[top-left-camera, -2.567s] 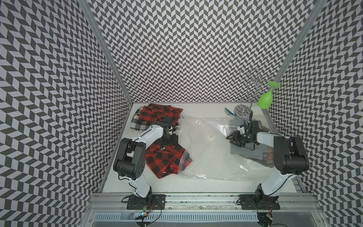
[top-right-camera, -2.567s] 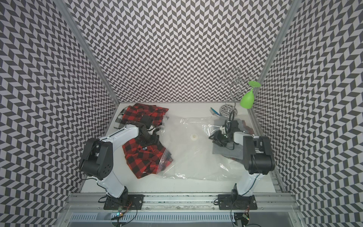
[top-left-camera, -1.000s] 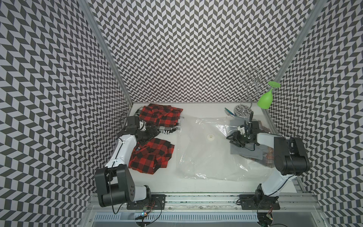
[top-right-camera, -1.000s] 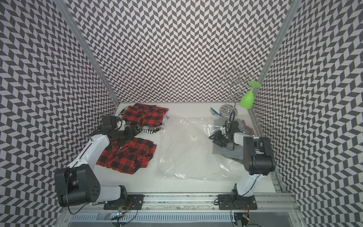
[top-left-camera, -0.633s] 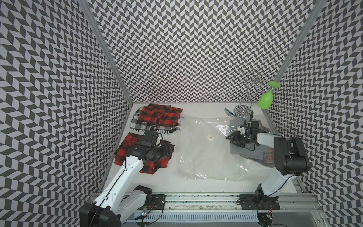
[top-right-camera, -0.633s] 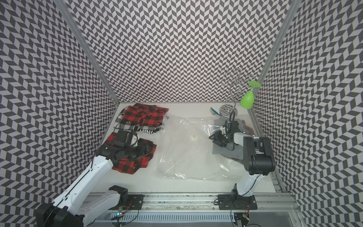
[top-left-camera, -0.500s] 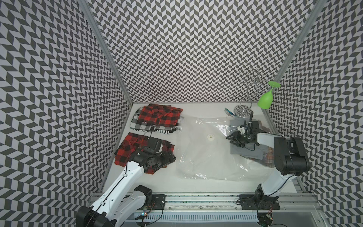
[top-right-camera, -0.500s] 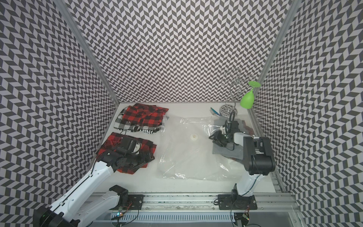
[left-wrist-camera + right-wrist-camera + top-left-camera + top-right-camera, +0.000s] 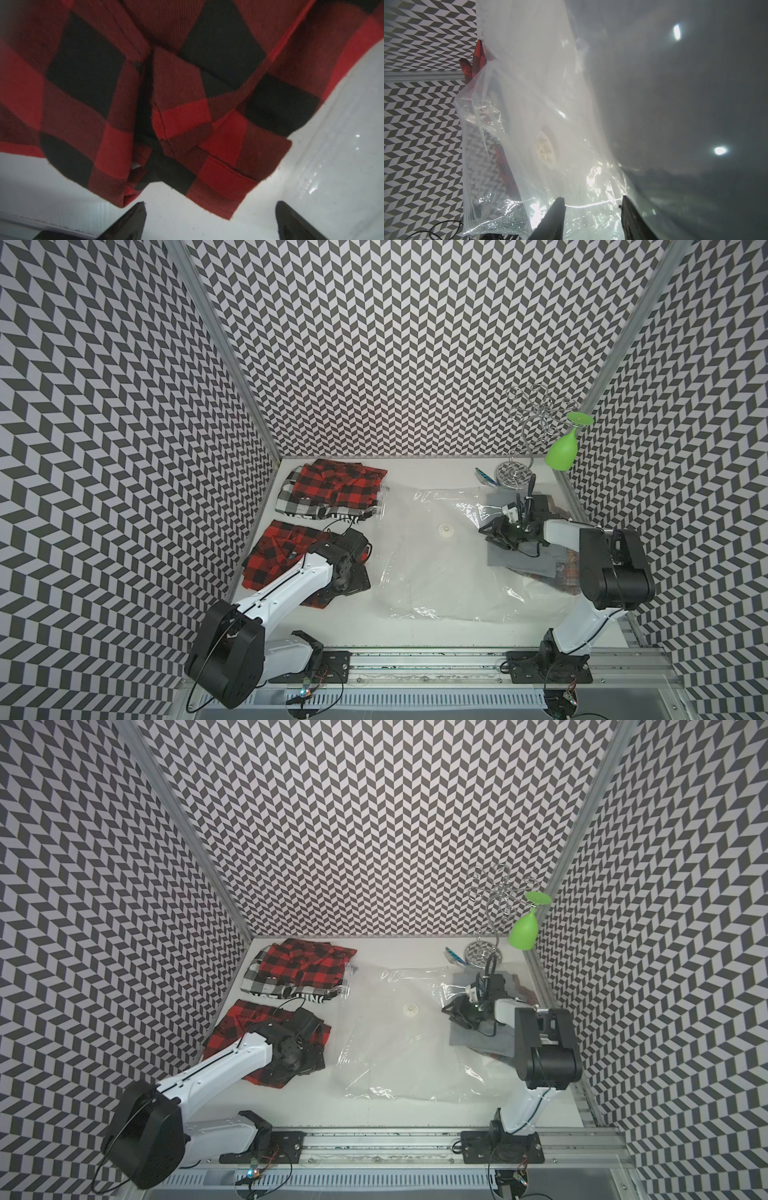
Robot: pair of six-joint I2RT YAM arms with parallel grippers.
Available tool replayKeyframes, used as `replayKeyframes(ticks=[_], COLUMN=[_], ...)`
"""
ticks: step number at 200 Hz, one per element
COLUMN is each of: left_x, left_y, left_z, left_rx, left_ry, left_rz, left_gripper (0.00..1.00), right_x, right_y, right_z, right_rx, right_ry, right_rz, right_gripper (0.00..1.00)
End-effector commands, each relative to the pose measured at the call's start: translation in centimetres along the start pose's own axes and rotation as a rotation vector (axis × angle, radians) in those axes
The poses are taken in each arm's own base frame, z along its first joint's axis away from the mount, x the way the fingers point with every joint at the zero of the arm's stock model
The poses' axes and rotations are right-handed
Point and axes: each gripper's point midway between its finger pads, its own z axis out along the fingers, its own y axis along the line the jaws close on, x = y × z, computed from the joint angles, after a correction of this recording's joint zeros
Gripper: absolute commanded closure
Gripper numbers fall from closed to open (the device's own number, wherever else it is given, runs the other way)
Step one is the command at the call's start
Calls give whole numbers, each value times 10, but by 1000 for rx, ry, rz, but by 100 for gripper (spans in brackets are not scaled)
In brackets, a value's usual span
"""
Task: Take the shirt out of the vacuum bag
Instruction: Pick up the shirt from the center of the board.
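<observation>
Fingers (image 9: 131, 224) of the left tool (image 9: 210, 204) stand spread wide with nothing between them. Their tips are over bare white tabletop (image 9: 62, 187), just short of the hem of the red-and-black checked flannel shirt (image 9: 187, 93). In both top views that shirt (image 9: 282, 556) (image 9: 232, 1027) lies crumpled on the tabletop, wholly outside the large clear crinkly plastic vacuum bag (image 9: 436, 572) (image 9: 395, 1052). It sits just beside the bag's edge on the left arm's side, and the left arm's wrist is over the shirt's near corner. The bag lies flat in the middle of the tabletop, its round white valve (image 9: 445, 529) facing up. The right tool (image 9: 496, 531) sits low at the bag's opposite side, over a folded grey cloth (image 9: 519, 564). In the right wrist view its fingers (image 9: 553, 222) are partly apart with bag film across the gap; whether they pinch it cannot be told.
</observation>
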Motion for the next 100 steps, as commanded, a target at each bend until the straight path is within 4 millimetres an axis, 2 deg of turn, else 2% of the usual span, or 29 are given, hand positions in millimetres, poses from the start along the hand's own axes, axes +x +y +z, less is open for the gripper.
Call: replayKeyframes(ticks=[1,47,76,100], left_x=[-16,-32,-32,-36], left_y=[5,9,5,9], left_z=[-2,10,22,28], left_rx=[-92,-226,-214,-198], left_ry=[-40,-26,10,33], left_rz=[57,145,156,124], left_gripper=[1,1,1,1], right_x=[-14,-17,-16,-15], right_y=[-1,0,0,-1], right_z=[0,2,2,3], right_rx=[3,-4,-3,-5], right_ry=[-31,-24,-21,-17], right_rz=[-26,-27,-33,-33], right_gripper=[53,53,53,53])
